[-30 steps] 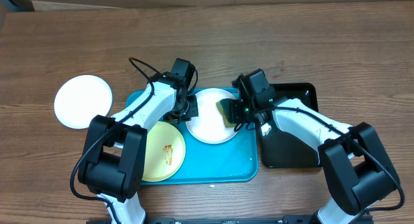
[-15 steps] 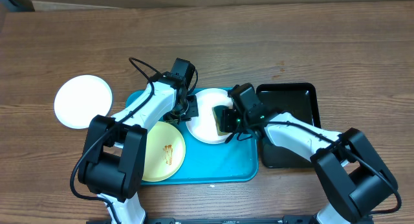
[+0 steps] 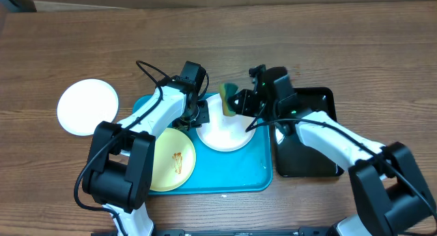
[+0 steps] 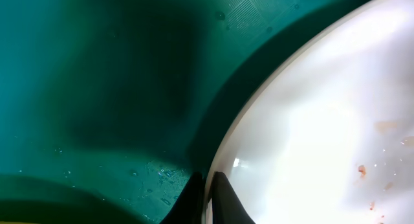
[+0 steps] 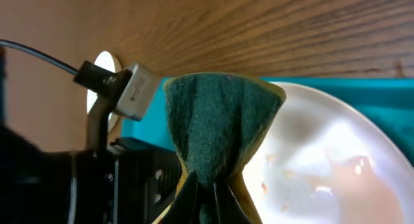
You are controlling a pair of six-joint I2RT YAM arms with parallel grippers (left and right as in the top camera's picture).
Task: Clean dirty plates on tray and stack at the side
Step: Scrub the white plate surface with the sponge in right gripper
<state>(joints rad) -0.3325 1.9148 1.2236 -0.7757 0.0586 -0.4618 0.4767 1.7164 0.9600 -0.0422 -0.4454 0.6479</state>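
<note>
Lying nearest on the turquoise tray (image 3: pixel 239 176), the pale yellow plate (image 3: pixel 171 159) carries a brown smear. Beyond it, the middle white plate (image 3: pixel 220 132) has its left rim pinched between the closed jaws of the left gripper (image 4: pixel 208 193); only the left wrist view shows this nip, but both wrist views show faint brown specks. At the plate's far edge the right gripper (image 5: pixel 207 197) clamps a green sponge (image 5: pixel 220 120), its fold plain only from the right wrist. Off the tray, left, sits the lone white plate (image 3: pixel 87 107)
</note>
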